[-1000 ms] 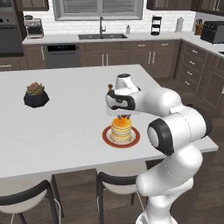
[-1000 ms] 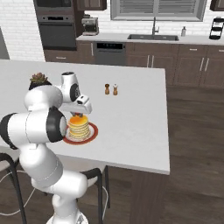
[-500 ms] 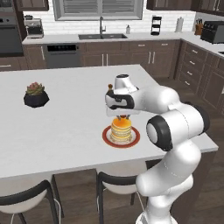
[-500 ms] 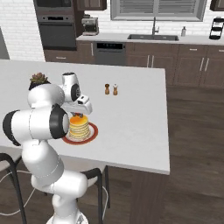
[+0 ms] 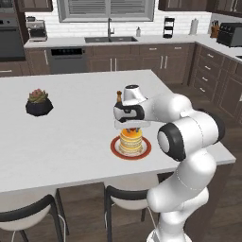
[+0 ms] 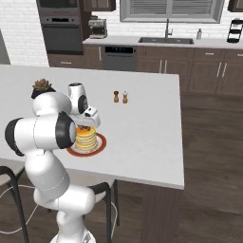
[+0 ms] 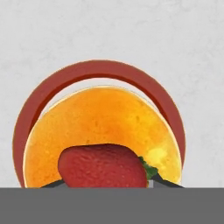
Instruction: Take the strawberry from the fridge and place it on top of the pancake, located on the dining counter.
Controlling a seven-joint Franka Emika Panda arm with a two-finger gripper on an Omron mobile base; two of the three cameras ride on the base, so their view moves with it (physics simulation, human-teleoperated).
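Where the left base view looked over the dining counter (image 5: 71, 137), the gripper (image 5: 132, 126) was held directly above the pancake (image 5: 131, 141) on its red-rimmed plate (image 5: 116, 148); a potted plant (image 5: 38, 102) was seen well apart to the left. From the right base view, the gripper (image 6: 85, 127) was seen just over the pancake (image 6: 87, 139), with two shakers (image 6: 119, 97) standing beyond. Through the hand view, the strawberry (image 7: 103, 166) was seen pinched between the fingertips (image 7: 52, 184), over the pancake (image 7: 105, 122).
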